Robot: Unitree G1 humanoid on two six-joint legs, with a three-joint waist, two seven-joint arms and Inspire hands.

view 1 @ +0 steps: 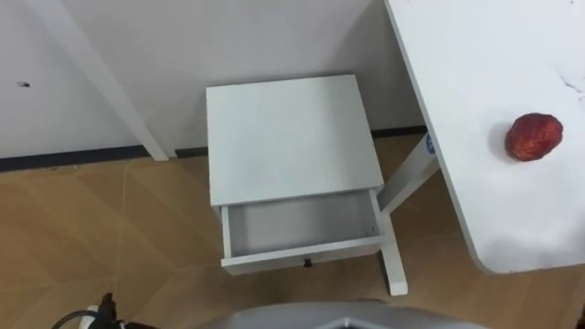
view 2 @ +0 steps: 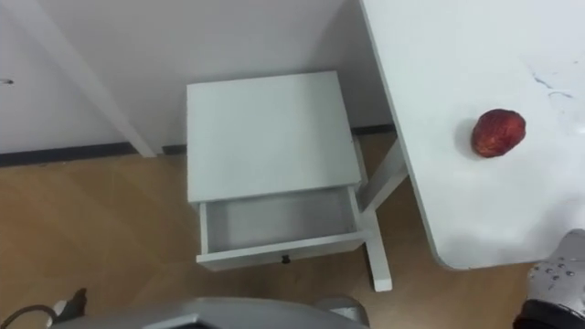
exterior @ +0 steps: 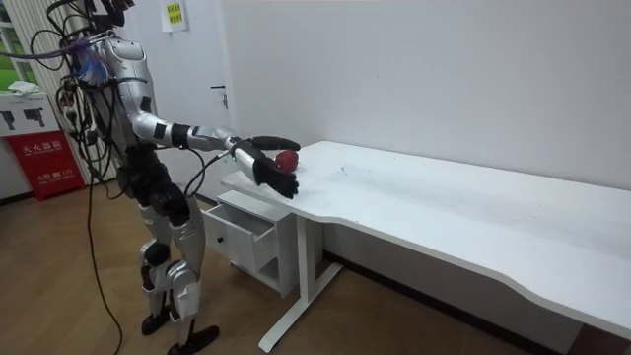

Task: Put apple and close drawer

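Right robot hand (exterior: 272, 170), fingers spread, hovers by the table's (view 2: 439, 91) edge near the apple (view 2: 498, 132), drawer (view 2: 279, 247) open.

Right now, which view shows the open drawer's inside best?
The left eye view: it looks down into the drawer, pulled out of the white cabinet. The right eye view shows the same, further left. The room view shows it side-on, inside barely visible.

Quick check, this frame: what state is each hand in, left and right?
Left hand: open, holding nothing.
Right hand: open, holding nothing; the apple lies on the table.
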